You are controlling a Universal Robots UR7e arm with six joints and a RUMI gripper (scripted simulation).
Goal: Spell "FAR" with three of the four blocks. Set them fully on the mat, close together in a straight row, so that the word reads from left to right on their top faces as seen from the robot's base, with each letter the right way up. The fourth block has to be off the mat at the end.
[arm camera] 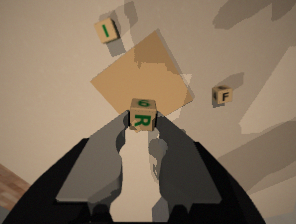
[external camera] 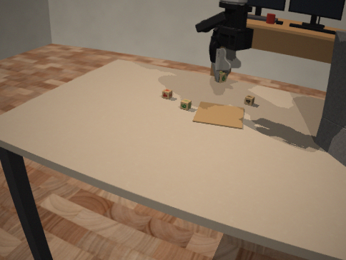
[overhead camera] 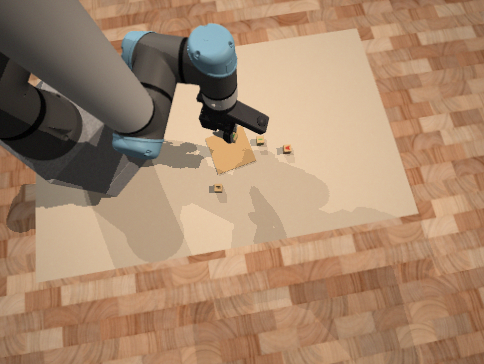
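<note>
My gripper [arm camera: 142, 112] is shut on a wooden block with a green R [arm camera: 143, 115] and holds it in the air over the near edge of the brown mat [arm camera: 142, 80]. The held block also shows in the top view [overhead camera: 232, 135] and the exterior view [external camera: 222, 76], above the table. No block lies on the mat [overhead camera: 231, 154]. A block with a green I [arm camera: 106, 31] lies just off one mat corner [external camera: 185, 104]. A block with a black F [arm camera: 222, 95] lies off the opposite side [overhead camera: 217, 188]. A red-lettered block [overhead camera: 287, 148] lies further out, beyond the I block; its letter is too small to read.
The arm's grey pedestal [external camera: 332, 118] stands at the table's edge, and the arm's links [overhead camera: 150, 75] hang over the table beside the mat. A desk with monitors and a red cup [external camera: 272, 18] stands behind the table.
</note>
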